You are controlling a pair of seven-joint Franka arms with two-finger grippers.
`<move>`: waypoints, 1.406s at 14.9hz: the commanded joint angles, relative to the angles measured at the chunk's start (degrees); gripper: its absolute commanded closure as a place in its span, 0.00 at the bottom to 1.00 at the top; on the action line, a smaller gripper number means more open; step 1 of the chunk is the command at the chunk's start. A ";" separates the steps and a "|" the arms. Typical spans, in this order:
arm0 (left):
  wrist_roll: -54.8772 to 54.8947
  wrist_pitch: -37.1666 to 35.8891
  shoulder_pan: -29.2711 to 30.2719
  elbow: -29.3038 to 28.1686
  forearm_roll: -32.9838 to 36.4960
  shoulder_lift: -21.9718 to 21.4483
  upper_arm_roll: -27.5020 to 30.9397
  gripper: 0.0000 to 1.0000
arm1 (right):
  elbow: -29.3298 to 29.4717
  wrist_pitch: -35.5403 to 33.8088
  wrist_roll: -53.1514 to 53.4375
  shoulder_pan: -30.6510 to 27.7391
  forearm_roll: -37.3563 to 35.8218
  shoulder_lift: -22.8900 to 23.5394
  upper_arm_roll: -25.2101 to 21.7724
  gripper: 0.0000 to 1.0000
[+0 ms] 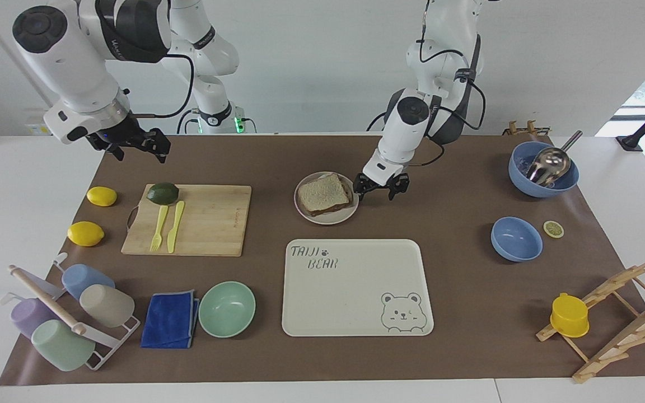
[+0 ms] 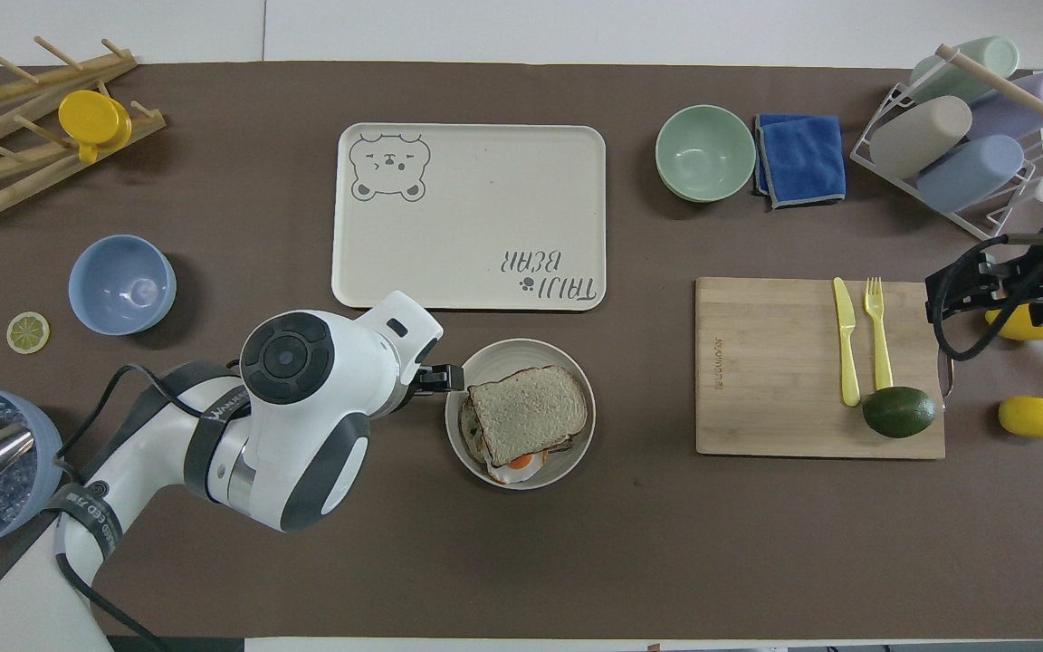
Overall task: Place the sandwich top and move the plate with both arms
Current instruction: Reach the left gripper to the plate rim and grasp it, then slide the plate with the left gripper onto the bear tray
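Note:
The sandwich top point(image 1: 322, 192) is a plain bread slice that lies on a stack with a fried egg on the small round plate point(image 1: 322, 220). It also shows in the overhead view point(image 2: 528, 412), with the plate's rim point(image 2: 521, 348) around it. My left gripper point(image 1: 375, 189) is open and low beside the plate's rim, on the side toward the left arm's end of the table; its tips point(image 2: 449, 378) reach the rim's edge. My right gripper point(image 1: 135, 144) is open and empty, raised over the mat's corner near the cutting board point(image 1: 210, 218).
The cream bear tray point(image 1: 356, 291) lies farther from the robots than the plate. The board holds an avocado point(image 1: 163, 193), fork and knife. Two lemons, a mint bowl point(image 1: 227, 309), blue cloth, cup rack, two blue bowls and a wooden rack stand around.

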 commanded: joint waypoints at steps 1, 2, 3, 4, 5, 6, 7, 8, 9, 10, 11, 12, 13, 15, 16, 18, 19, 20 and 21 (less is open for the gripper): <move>0.98 1.81 -1.45 -1.49 -0.35 0.03 0.93 0.09 | -2.39 -0.09 0.41 5.07 1.21 -2.71 -5.65 0.00; 1.34 1.90 -2.50 -1.93 -0.35 -0.06 0.93 0.09 | -2.23 3.04 -0.29 5.08 0.07 -2.54 -5.67 0.00; 1.43 1.99 -2.68 -2.20 -0.35 -0.06 0.93 0.13 | -1.62 2.81 -0.56 5.08 -0.46 -2.10 -5.67 0.00; 1.35 1.90 -2.68 -2.29 -0.44 -0.06 0.93 0.16 | -2.13 2.29 -0.73 5.16 -0.29 -2.62 -5.75 0.00; 1.35 1.90 -2.77 -2.29 -0.44 -0.06 0.93 0.19 | -4.49 2.29 -0.91 4.99 -0.20 -4.28 -5.67 0.00; 1.35 1.99 -2.77 -2.37 -0.44 0.02 0.93 0.22 | -7.03 3.24 -0.83 4.73 0.06 -5.95 -5.67 0.00; 1.35 2.08 -2.77 -2.64 -0.44 0.11 0.85 0.24 | -6.71 3.34 -1.00 4.03 0.32 -5.62 -5.67 0.00; 1.26 2.51 -2.77 -2.81 -0.44 0.20 0.85 0.28 | -5.75 3.08 -1.09 3.33 -0.20 -4.75 -5.58 0.00; 1.26 2.69 -2.77 -2.81 -0.79 0.64 0.85 0.30 | -4.35 2.55 -1.09 3.23 0.06 -4.04 -5.58 0.00; 1.35 2.78 -2.86 -2.81 -1.14 1.16 0.85 0.31 | -4.68 2.20 -1.26 3.23 0.58 -4.47 -5.58 0.00; 1.26 3.56 -3.56 -2.81 -1.23 1.34 0.85 0.33 | -5.64 1.94 -1.70 3.14 0.59 -5.17 -5.58 0.00; 1.17 4.70 -3.65 -2.81 -1.49 1.78 0.85 0.34 | -6.26 2.11 -1.79 3.06 0.50 -5.70 -5.58 0.00; 1.17 4.89 -3.65 -2.73 -2.02 2.04 0.85 0.35 | -6.09 2.28 -1.70 3.05 0.50 -5.70 -5.58 0.00; 1.26 4.98 -3.74 -2.73 -2.11 2.13 0.85 0.39 | -5.83 3.07 -1.79 2.88 0.50 -5.35 -5.58 0.00; 1.26 5.15 -3.83 -2.73 -2.11 2.22 0.85 0.42 | -5.83 3.34 -1.79 2.36 0.50 -5.26 -5.58 0.00; 1.26 5.15 -4.09 -2.73 -2.11 2.40 0.93 0.56 | -5.65 3.34 -1.79 1.65 0.42 -5.09 -5.58 0.00; 1.26 5.15 -4.09 -2.73 -2.11 2.40 0.85 0.65 | -5.65 3.43 -1.88 1.65 0.50 -5.09 -5.58 0.00; 1.35 5.07 -4.09 -2.73 -2.11 2.40 0.85 0.76 | -5.65 3.34 -1.88 1.65 0.50 -5.09 -5.67 0.00; 1.35 4.98 -4.09 -2.73 -2.20 2.40 0.85 0.86 | -5.65 3.34 -1.88 1.74 0.50 -5.09 -5.75 0.00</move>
